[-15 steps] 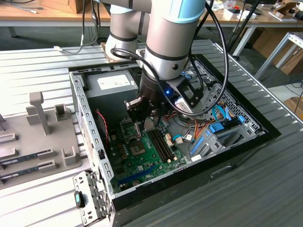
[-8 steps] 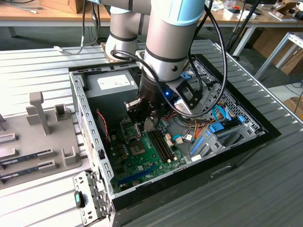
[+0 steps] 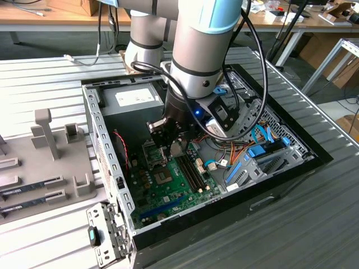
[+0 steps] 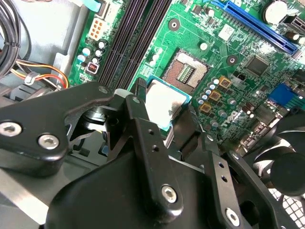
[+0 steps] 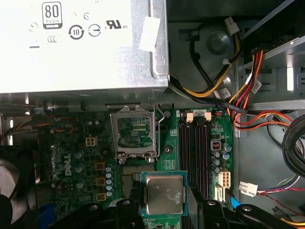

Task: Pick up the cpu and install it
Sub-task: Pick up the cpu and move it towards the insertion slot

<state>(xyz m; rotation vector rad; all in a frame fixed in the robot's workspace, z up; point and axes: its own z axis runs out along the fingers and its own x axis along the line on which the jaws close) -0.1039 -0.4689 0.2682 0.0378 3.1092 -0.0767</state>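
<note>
PC case [image 3: 92, 120] all round me, PSU [image 5: 81, 43] near my end effector [image 5: 165, 204], mobo [image 5: 62, 143] right under it. End effector pinched on the cpu [image 5: 164, 191] edges, cpu held off the mobo, just beside the open socket [image 4: 186, 71].

Silver-grey arm [image 3: 199, 56], light-blue joint cap [image 3: 216, 11], looping black cables [image 3: 259, 47], black hand [image 4: 164, 101], silver screws [image 4: 169, 193].

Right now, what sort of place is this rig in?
Probably a robotics lab or workshop set up for PC assembly: an open computer case sits on a ribbed metal table, wooden benches stand behind, and the gripper holds the cpu over the motherboard.
</note>
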